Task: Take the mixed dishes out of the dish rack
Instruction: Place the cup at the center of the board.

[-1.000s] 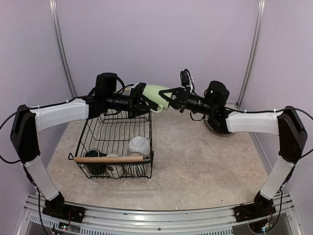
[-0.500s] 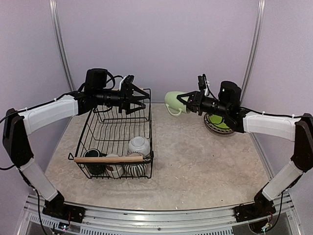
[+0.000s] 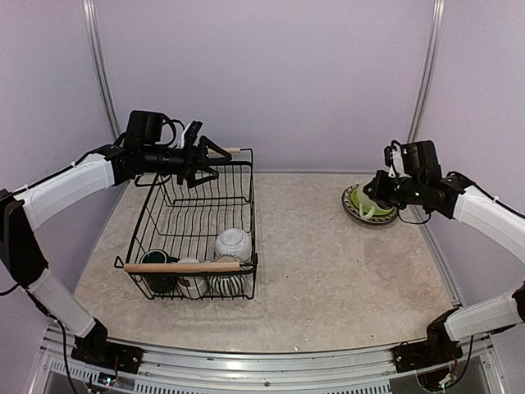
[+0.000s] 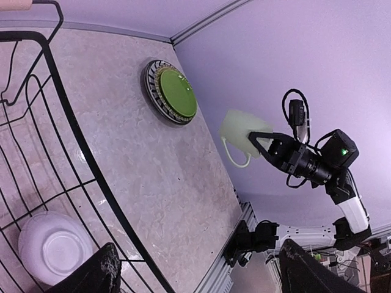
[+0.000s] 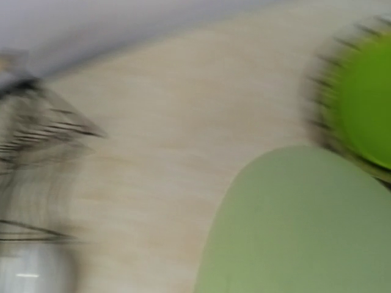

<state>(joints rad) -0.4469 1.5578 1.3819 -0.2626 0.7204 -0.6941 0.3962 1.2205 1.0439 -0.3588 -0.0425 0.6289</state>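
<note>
Your right end effector (image 3: 378, 194) is pinching the pale green mug (image 4: 238, 129) by its rim wall, close by the lime-green plate (image 4: 177, 93) at the desk's (image 3: 328, 271) far right. It looks like glazed ceramic: rigid, slick and chippable. Your left end effector (image 3: 212, 162) hangs spread over the dish rack (image 3: 180, 267).

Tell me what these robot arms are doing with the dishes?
They're emptying the dish rack. The right hand grips the pale green mug, carrying it over by the lime-green plate, which sits on the striped plate off to the right. The left hand hangs open above the rack's far end. A white bowl and other dishes wait in the rack.
</note>
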